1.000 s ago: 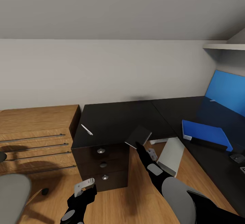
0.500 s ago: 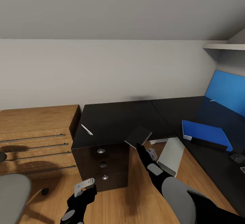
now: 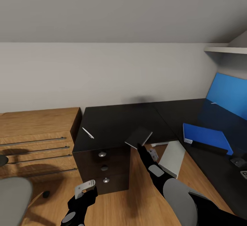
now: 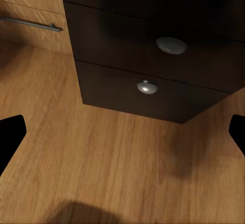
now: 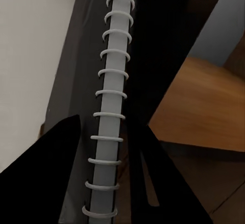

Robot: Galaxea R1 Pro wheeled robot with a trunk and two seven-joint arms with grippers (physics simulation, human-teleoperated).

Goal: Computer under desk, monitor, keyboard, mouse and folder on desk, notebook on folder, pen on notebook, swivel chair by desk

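Note:
My right gripper [image 3: 139, 146] is shut on the dark grey notebook [image 3: 139, 137], holding it tilted at the front edge of the black desk [image 3: 116, 119]. The right wrist view has the notebook's spiral binding [image 5: 109, 116] running between the dark fingers [image 5: 48, 183]. The white pen [image 3: 87, 132] lies on the desk's left part, above the drawer unit [image 3: 103, 167]. On the desk's right wing rests the blue folder [image 3: 206, 135]. My left gripper [image 3: 84, 188] hangs open low in front of the drawers, its fingertips [image 4: 10, 137] wide apart. The swivel chair's grey seat [image 3: 13, 198] shows at the lower left.
A light wooden drawer chest [image 3: 37, 140] stands left of the desk. A white computer case stands beside my right arm. A large blue monitor screen [image 3: 228, 95] is on the desk's right wing, under a shelf [image 3: 224, 49]. Wooden floor [image 4: 102, 157] lies below.
The whole picture has shifted down a few pixels, so the camera moved slightly. Both grippers keep their pose and the notebook stays in the right one.

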